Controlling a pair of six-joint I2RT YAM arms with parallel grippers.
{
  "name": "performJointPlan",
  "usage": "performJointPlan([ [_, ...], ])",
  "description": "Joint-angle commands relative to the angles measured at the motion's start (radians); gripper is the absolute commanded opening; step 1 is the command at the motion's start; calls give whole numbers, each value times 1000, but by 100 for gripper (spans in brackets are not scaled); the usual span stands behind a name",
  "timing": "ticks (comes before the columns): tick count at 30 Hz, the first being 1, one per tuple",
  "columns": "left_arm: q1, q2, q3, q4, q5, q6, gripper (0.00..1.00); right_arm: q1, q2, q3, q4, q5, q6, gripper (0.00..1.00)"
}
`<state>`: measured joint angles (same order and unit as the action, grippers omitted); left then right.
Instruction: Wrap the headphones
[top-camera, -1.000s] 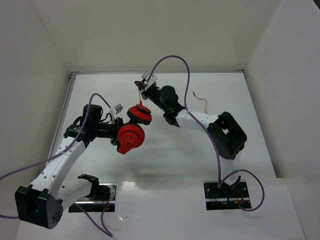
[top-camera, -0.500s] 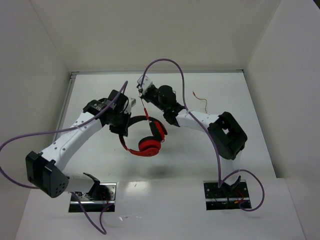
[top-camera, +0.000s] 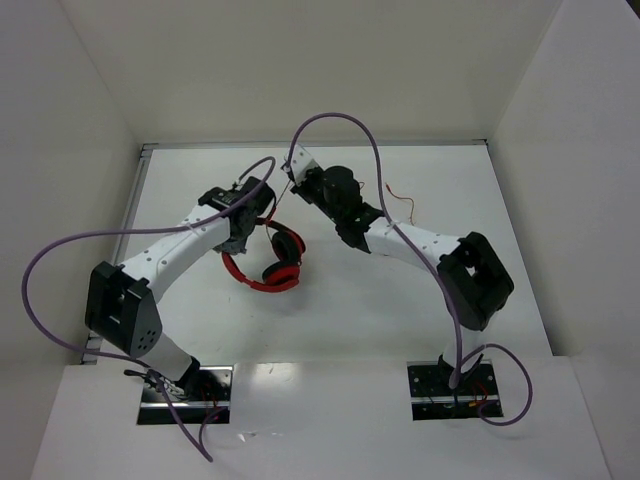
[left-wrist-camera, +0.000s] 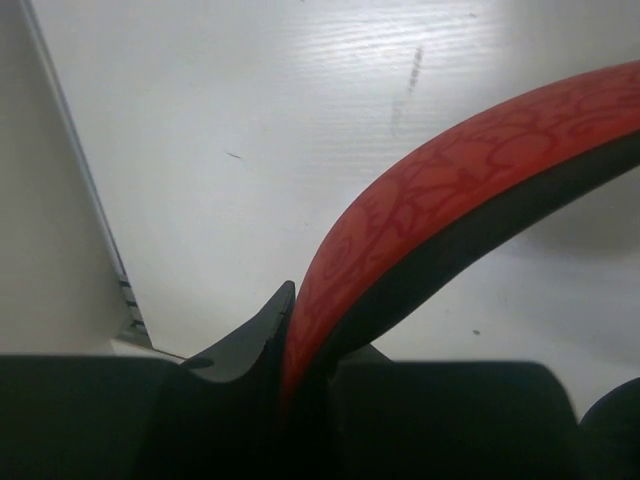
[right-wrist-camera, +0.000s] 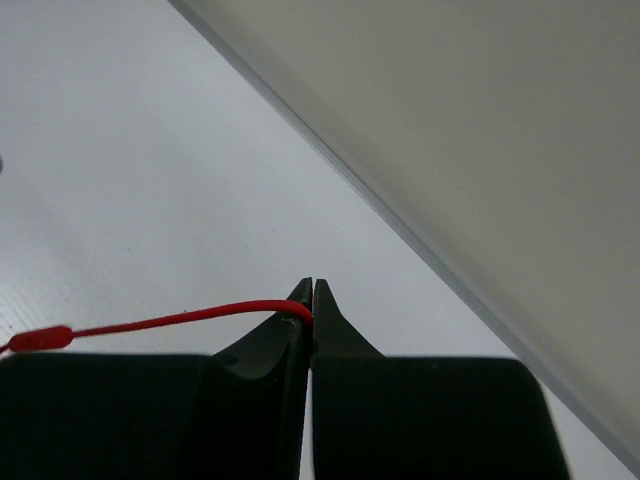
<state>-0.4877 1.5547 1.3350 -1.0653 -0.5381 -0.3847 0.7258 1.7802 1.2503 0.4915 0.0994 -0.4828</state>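
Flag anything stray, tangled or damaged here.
Only a thin orange wire lying loose on the table beyond the right arm looks stray. The headphones seem intact: band clamped in the left gripper, cord pinched in the right gripper.

Top external: fixed high behind the arm bases, looking down and forward; bases at 6 o'clock, back wall (top-camera: 300, 70) at 12 o'clock, whole table (top-camera: 400, 300) seen from afar
Left wrist: rides on the left gripper (left-wrist-camera: 295, 330), fingers at 6 o'clock; very near, headphones (left-wrist-camera: 450, 170) band sweeping to 3 o'clock
Right wrist: rides on the right gripper (right-wrist-camera: 312, 300), fingers at 6 o'clock; close, cord (right-wrist-camera: 150, 322) leaving toward 9 o'clock, wall from 12 to 4 o'clock
Shared, top and left wrist: band, a table edge
Shared, top and right wrist: cord, seam of table and wall
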Motion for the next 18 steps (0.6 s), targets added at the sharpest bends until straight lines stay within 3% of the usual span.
performJointPlan([
  [1, -3, 21, -29, 16, -195, -46, 0, -11, -102, 80, -19, 4, 71, 1],
  [7, -3, 21, -95, 266, -301, -111, 0, -2, -152, 115, -157, -122, 320, 1],
  [12, 66, -27, -177, 511, -342, -129, 0, 44, -185, 144, -252, -190, 392, 1],
  [18, 136, -68, -189, 686, -392, -141, 0, 109, -239, 153, -340, -259, 467, 1],
])
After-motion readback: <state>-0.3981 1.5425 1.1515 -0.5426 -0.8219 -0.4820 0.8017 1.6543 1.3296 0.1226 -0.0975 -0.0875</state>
